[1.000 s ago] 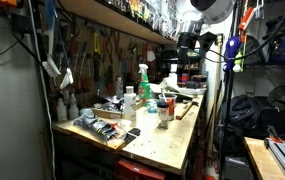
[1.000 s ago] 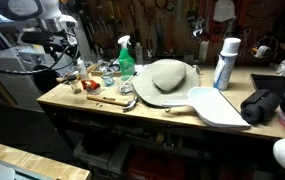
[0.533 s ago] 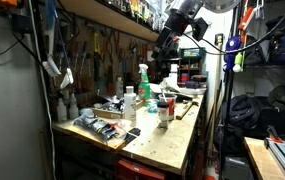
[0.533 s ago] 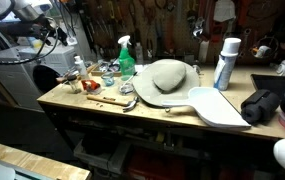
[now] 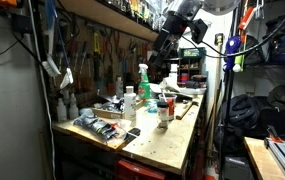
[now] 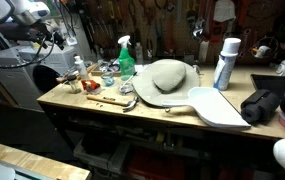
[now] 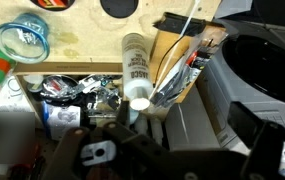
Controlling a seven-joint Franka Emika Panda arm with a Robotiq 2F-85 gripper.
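While the arm hangs high over one end of a cluttered workbench, the wrist view looks down past the gripper (image 7: 112, 155), a dark blur along the bottom of that view. Its fingers are spread fully open, and nothing shows between them.

Nearest below it is a white tube (image 7: 135, 68) with dark lettering and its round end toward the camera. It sits among clutter close to the end edge of the wooden surface (image 7: 82, 45); whether it lies flat or leans cannot be told. It looks light and smooth, probably slippery, with a wall that may give under a hard squeeze. The middle of its body, taken across the width, seems the best hold.

Just beside it leans a bundle of thin tools (image 7: 177, 75), close enough to catch a finger. On its other side sits a heap of shiny metal parts (image 7: 82, 95), and farther off a clear jar (image 7: 22, 38) with a blue rim.

Farther along, in an exterior view, a green spray bottle (image 6: 126, 58) stands near the back edge. A grey domed hat (image 6: 167, 78) fills the middle, a white dustpan (image 6: 217, 105) lies by the front edge, and a white spray can (image 6: 225, 62) stands toward the far end.
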